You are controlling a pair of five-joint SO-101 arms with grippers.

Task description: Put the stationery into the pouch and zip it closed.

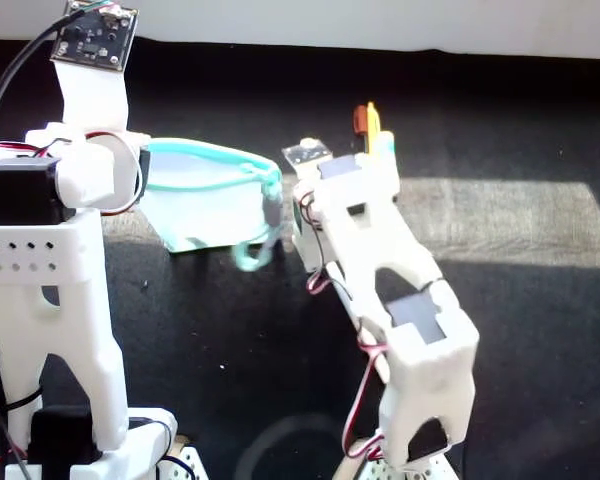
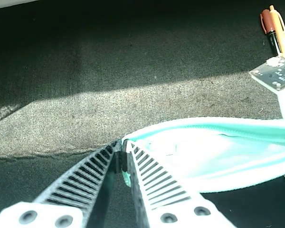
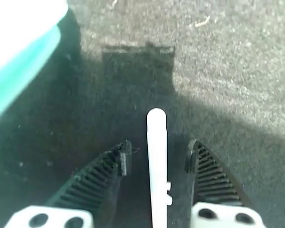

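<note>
A white pouch (image 1: pixel 210 200) with a teal zipper lies on the dark mat, its mouth gaping. In the left wrist view my left gripper (image 2: pixel 121 152) is shut on the pouch's (image 2: pixel 218 152) end corner, with a bit of teal showing between the fingers. My right gripper (image 3: pixel 159 154) stands open low over the mat at the pouch's other end. A white pen (image 3: pixel 156 161) lies lengthwise between its fingers with a gap on each side. A brown and a yellow pen (image 1: pixel 370 122) lie beyond the right arm, also seen as pens (image 2: pixel 273 28) from the left wrist.
The pouch's teal edge (image 3: pixel 19 57) sits close beside the right gripper. A dark zipper pull (image 1: pixel 271 210) and a teal loop (image 1: pixel 250 255) hang at the pouch's near right end. A sunlit strip (image 1: pixel 500 215) crosses the mat to the right.
</note>
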